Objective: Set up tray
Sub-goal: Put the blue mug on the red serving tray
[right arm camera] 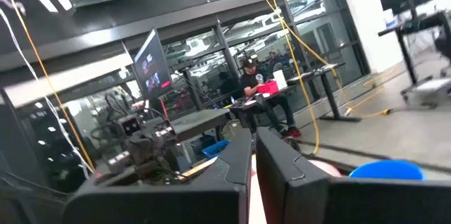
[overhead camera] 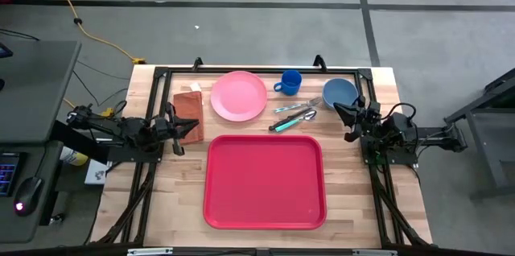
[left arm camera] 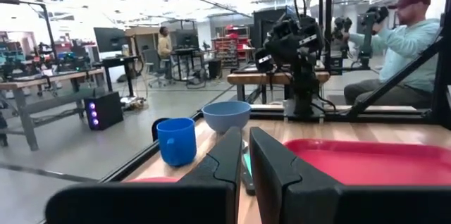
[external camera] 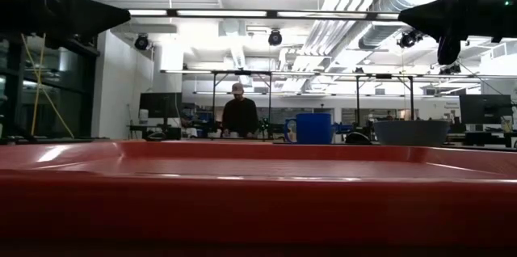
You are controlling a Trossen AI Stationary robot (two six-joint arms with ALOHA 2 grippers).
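From above, we see the tray lying flat on the table, central and toward the near edge, with nothing in it. Behind it sit a pink plate, a blue cup, a blue bowl, some cutlery just beyond the tray's far rim, and a brown napkin at the left. Our left gripper hangs beside the napkin, and our right gripper hangs just beside the bowl; neither holds anything.

At table height, the tray's red rim fills the lower picture, with the cup and bowl showing over it. Both arms are well above the surface. A person stands in the room far behind.

Past the left wrist, the fingers stand nearly together, a narrow gap between them and nothing in it. The cup, bowl and a corner of the tray lie ahead.

Past the right wrist, the fingers are likewise almost closed and empty, with the cup's rim at the edge.

We judge nothing is set up yet. The cutlery lies close to the tray's rim, so a reach there could nudge the tray. The plate lies flat and offers little to grip, so it may slip. With fingers this close together, any approach without opening first would push things away.
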